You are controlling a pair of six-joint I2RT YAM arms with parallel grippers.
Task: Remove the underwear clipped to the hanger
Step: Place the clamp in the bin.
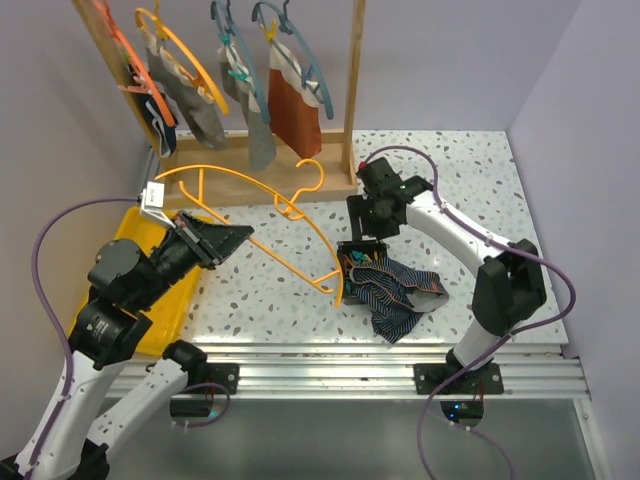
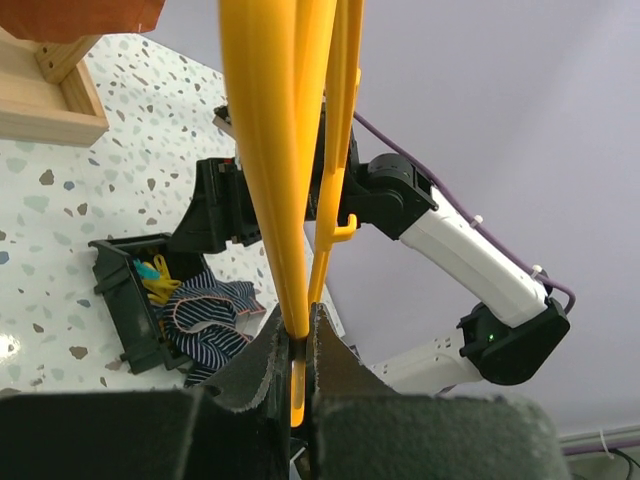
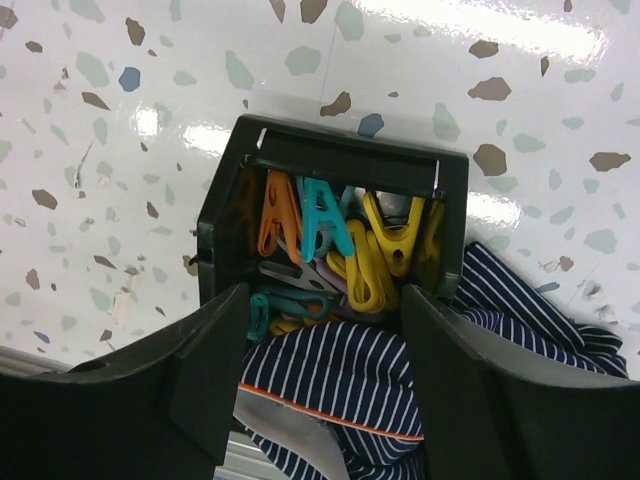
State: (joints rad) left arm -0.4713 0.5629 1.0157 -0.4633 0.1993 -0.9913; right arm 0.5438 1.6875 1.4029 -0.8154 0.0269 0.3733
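Note:
My left gripper (image 1: 225,240) is shut on the lower end of a yellow hanger (image 1: 255,178), holding it over the table; in the left wrist view its fingertips (image 2: 272,345) pinch the yellow bar (image 2: 265,150). No cloth hangs on this hanger. Navy striped underwear (image 1: 400,295) with orange trim lies crumpled on the table, partly over a black box (image 1: 352,262). My right gripper (image 1: 362,238) hovers open just above both. Between its fingers the right wrist view shows the underwear (image 3: 370,380) and the box (image 3: 340,150) full of coloured clips, with nothing gripped.
A wooden rack (image 1: 350,90) stands at the back with several hangers carrying grey underwear (image 1: 200,110) and a rust-brown one (image 1: 297,118). A yellow tray (image 1: 140,225) lies under my left arm. A metal rail (image 1: 350,365) runs along the near edge.

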